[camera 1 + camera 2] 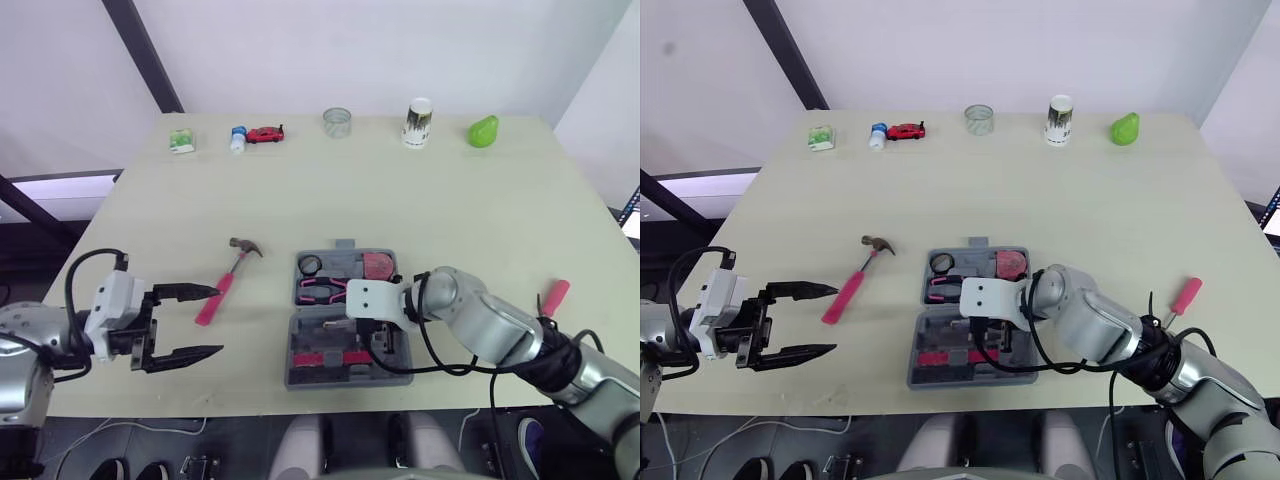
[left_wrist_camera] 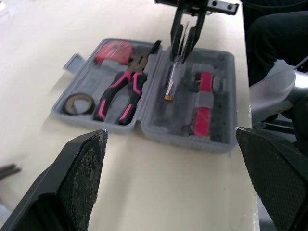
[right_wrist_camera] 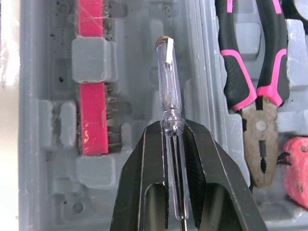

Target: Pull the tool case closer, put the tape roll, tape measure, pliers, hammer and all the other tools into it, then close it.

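The grey tool case point(image 1: 292, 350) lies open near the table's front edge. Its far half holds the black tape roll point(image 1: 310, 265), the pink tape measure point(image 1: 377, 265) and the pink-handled pliers point(image 3: 250, 72). A red bit holder point(image 3: 92, 106) sits in the near half. My right gripper point(image 3: 172, 126) hangs over that near half, shut on a clear-handled screwdriver point(image 3: 168, 82) whose handle points out over a moulded slot. The pink-handled hammer point(image 1: 228, 280) lies on the table left of the case. Just left of the hammer's handle end, my left gripper point(image 1: 218, 320) is open and holds nothing.
A pink-handled tool point(image 1: 553, 297) lies near the right table edge. Along the far edge stand a green packet point(image 1: 181, 140), a small bottle point(image 1: 238, 138), a red toy car point(image 1: 266, 133), a clear jar point(image 1: 337, 122), a cup point(image 1: 417, 122) and a green pear-shaped object point(image 1: 483, 131).
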You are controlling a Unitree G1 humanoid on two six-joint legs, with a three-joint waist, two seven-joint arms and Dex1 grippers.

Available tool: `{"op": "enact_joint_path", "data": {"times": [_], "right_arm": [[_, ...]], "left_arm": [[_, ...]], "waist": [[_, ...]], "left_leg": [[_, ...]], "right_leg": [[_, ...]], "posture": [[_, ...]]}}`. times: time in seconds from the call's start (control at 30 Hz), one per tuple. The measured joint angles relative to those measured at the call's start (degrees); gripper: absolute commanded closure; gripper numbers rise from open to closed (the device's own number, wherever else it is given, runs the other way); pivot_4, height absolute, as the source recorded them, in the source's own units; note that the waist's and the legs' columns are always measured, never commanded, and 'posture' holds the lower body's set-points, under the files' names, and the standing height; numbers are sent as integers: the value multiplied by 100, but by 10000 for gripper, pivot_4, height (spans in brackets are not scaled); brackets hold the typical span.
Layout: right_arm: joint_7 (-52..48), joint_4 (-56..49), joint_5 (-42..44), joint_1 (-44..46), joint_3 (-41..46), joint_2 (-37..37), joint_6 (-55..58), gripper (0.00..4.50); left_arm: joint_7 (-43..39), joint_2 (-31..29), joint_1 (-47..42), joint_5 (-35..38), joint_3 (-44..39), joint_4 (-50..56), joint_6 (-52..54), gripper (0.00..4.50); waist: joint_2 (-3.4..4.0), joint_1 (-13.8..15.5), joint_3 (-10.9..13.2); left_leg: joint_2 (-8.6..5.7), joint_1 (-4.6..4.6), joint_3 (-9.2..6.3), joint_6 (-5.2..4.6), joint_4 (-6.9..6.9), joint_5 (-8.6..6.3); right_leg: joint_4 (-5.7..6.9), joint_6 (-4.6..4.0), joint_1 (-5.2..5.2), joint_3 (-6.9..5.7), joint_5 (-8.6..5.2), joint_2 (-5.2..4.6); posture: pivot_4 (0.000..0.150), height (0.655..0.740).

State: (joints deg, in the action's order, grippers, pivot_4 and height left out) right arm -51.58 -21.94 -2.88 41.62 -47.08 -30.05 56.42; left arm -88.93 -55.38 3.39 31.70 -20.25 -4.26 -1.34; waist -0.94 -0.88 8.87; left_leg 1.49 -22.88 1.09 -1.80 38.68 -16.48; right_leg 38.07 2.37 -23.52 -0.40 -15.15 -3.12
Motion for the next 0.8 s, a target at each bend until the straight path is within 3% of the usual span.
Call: {"op": "enact_joint_path", "data": {"times": [0.8], "right_arm": [[223, 1049, -322, 280, -355, 1026, -428, 44967]], "left_arm": [[-16, -79, -283, 0, 287, -116, -121, 0]], "waist": [[-1, -32, 0]], "left_leg": [[-4, 1, 1, 1, 2, 0]], "right_leg": [[7, 0, -2, 0, 0, 2]], "posture": [[1500, 7400]]}}
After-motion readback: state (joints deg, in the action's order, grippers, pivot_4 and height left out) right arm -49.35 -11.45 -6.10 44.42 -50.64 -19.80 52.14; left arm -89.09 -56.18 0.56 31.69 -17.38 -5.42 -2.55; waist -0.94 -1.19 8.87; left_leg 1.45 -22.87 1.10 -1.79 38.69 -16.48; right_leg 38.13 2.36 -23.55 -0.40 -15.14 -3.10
